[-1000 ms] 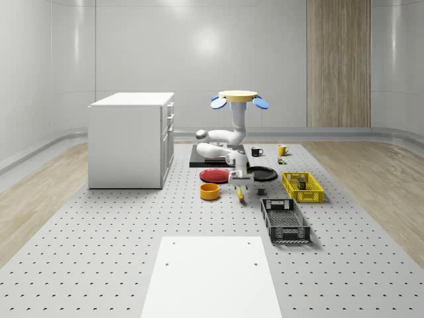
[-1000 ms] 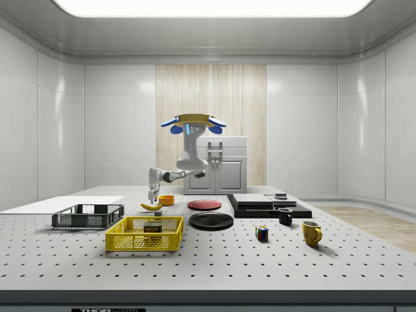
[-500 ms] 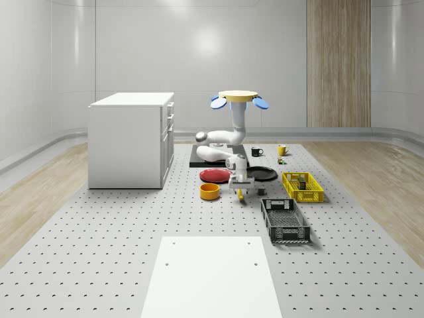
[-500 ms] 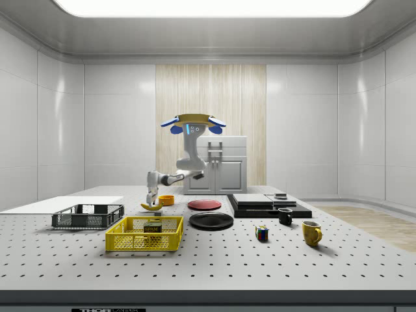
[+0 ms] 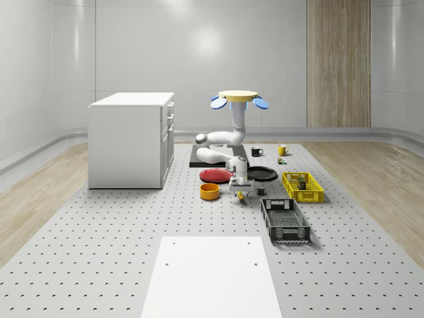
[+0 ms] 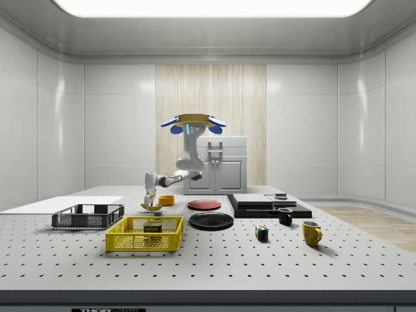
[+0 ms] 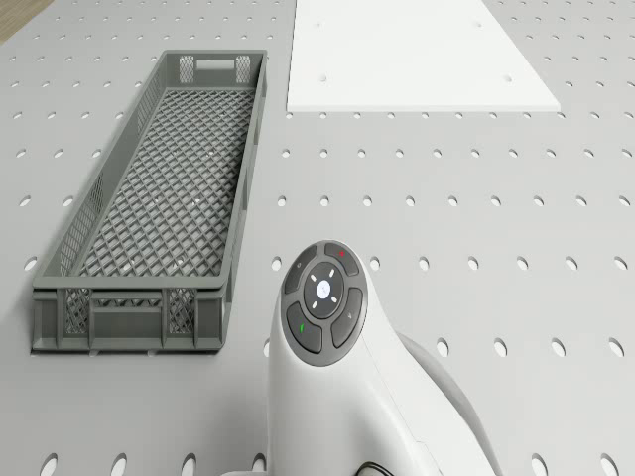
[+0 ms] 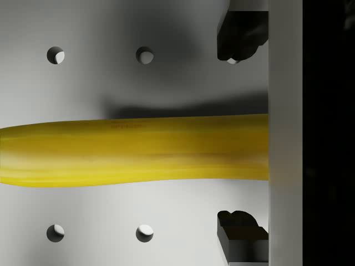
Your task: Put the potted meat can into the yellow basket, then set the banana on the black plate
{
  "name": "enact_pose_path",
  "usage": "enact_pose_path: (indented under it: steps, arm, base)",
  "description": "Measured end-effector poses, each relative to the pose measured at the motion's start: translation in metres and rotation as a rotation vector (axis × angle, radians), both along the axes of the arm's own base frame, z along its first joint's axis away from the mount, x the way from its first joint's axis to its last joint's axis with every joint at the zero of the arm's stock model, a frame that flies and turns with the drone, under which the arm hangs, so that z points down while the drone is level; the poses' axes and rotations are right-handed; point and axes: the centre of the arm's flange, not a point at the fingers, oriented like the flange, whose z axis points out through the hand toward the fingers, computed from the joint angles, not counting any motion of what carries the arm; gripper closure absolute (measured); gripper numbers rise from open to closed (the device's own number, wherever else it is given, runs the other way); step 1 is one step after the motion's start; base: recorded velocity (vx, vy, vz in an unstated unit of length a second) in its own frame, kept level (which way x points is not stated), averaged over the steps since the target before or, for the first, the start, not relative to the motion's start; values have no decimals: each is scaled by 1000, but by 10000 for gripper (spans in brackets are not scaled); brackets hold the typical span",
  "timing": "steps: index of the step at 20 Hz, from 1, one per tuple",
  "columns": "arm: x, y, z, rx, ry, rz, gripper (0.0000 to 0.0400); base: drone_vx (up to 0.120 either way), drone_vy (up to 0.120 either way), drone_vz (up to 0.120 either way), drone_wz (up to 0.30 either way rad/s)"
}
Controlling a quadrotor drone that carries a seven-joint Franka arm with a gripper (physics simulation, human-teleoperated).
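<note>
The banana [image 8: 133,149] lies on the perforated table, and in the wrist view it runs across the gap between my fingers. My gripper [image 8: 237,138] is open and straddles it, one fingertip [image 8: 238,33] and the other [image 8: 241,238] each clear of the peel. In the whole-scene view the gripper [image 5: 241,190] is low over the banana [image 5: 242,196], beside the orange bowl [image 5: 209,191]. The drone [image 5: 240,98] looks down on the grey mesh crate and the white sheet. The potted meat can [image 5: 301,180] sits inside the yellow basket [image 5: 311,195]. The black plate [image 5: 265,173] lies just behind the gripper.
A grey mesh crate [image 7: 149,228] lies in front of the arm, with a white sheet [image 7: 417,55] beyond it. A red plate [image 5: 215,175] is by the black plate. A white cabinet [image 5: 131,139] stands at the whole-scene view's left. Two mugs [image 6: 311,232] and a cube [image 6: 261,233] sit further off.
The gripper has come down to the banana's level and its fingers now flank it. The drone has held its place, and the banana has not moved.
</note>
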Motion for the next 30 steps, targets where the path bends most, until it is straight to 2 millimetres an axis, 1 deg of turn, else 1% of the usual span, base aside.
enact_pose_path:
  steps: [9,21,22,23,25,26,28,30]
  arm:
    - [2,0,13,0,0,0,0]
    - [3,6,18,0,0,0,0]
    - [3,6,18,0,0,0,55]
    - [3,6,19,0,0,0,98]
    - [3,6,19,0,0,0,158]
    - [3,6,19,0,0,0,178]
    - [3,6,20,0,0,0,206]
    - [3,6,20,-2,0,2,210]
  base:
    - [0,0,0,0]
    - [0,0,0,0]
    - [0,0,0,0]
    - [0,0,0,0]
    - [0,0,0,0]
    - [0,0,0,0]
    - [0,0,0,0]
    - [0,0,0,0]
